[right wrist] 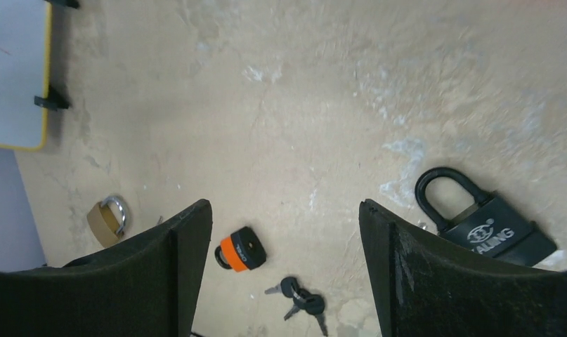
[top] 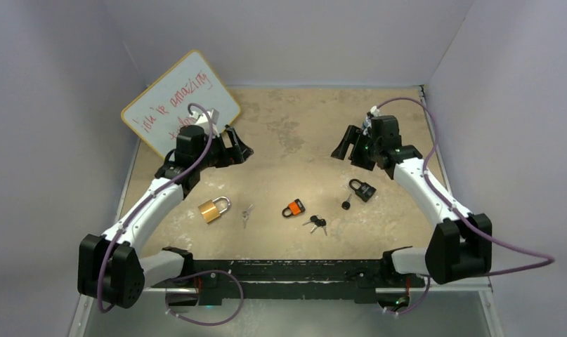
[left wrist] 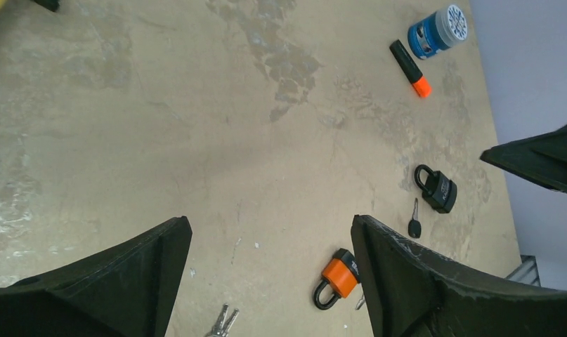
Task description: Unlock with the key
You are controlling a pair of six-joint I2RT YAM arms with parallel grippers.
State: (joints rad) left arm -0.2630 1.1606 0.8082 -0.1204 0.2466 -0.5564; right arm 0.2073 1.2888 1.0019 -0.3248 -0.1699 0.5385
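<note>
Brass padlock (top: 213,209) with silver keys (top: 247,213) beside it left of centre on the table (top: 294,119), orange padlock (top: 293,208) near a black-headed key bunch (top: 317,224), black padlock (top: 362,189) by a single key (top: 347,204), I see my left gripper (left wrist: 270,228) and right gripper (right wrist: 284,210) raised behind them, jaws wide apart, holding nothing.

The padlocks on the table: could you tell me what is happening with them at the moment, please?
Nothing is being handled yet. The left gripper and the right gripper both hover open above the table, holding nothing. A brass padlock, an orange padlock and a black padlock lie on it, with loose keys nearby, none in a lock.
</note>
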